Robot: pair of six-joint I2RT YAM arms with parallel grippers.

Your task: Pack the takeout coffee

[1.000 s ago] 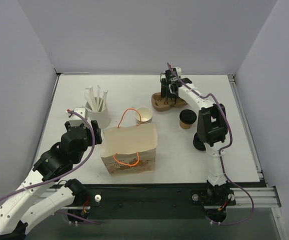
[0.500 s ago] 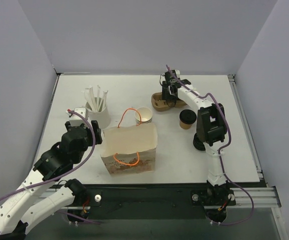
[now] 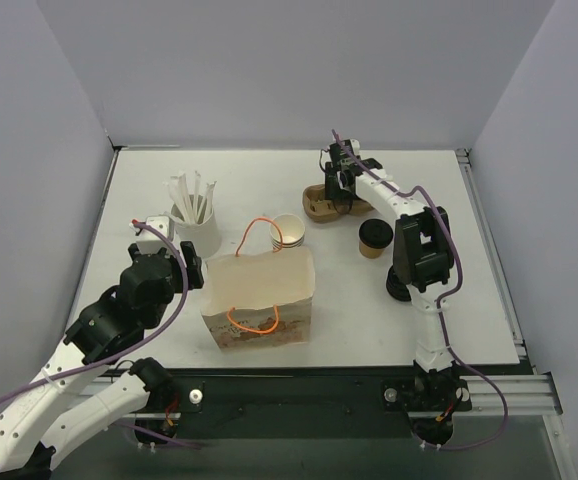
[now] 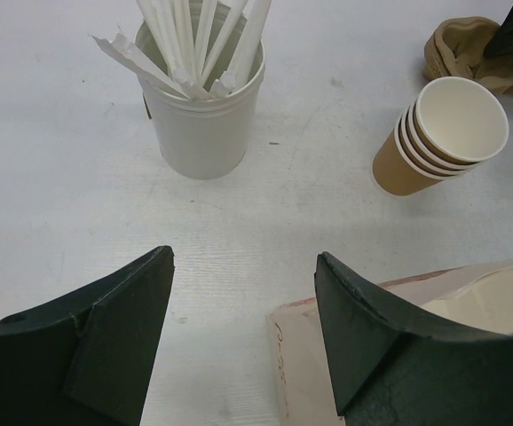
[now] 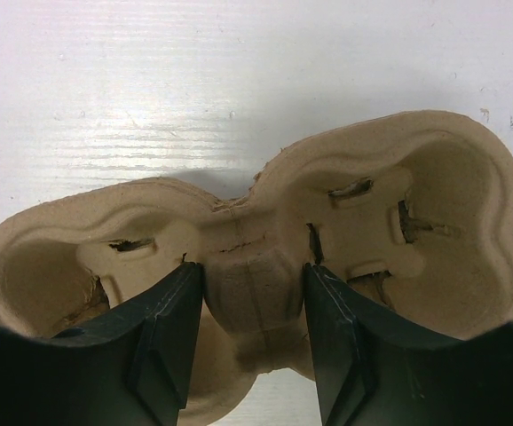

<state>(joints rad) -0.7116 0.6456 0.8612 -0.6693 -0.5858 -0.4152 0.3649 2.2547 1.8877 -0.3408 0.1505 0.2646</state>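
Observation:
The takeout coffee (image 3: 373,238), a tan cup with a black lid, stands on the table right of centre, by the right arm. Behind it lies a brown pulp cup carrier (image 3: 319,207) (image 5: 416,222). My right gripper (image 3: 341,195) (image 5: 252,271) is down on the carrier, both fingers pressed against the raised hump between its two wells. The open paper bag (image 3: 259,297) (image 4: 469,311) with orange handles stands at the front centre. My left gripper (image 3: 187,264) (image 4: 243,262) hovers open just left of the bag's back corner, holding nothing.
A nested stack of tan cups (image 3: 287,231) (image 4: 443,133) stands upright behind the bag. A white tub of wrapped straws (image 3: 197,228) (image 4: 205,115) stands at the left. The right arm's base (image 3: 399,395) sits at the table's front edge. Grey walls close in three sides.
My right gripper has come down onto the carrier and its jaws have narrowed onto the middle hump. The left arm has barely shifted.

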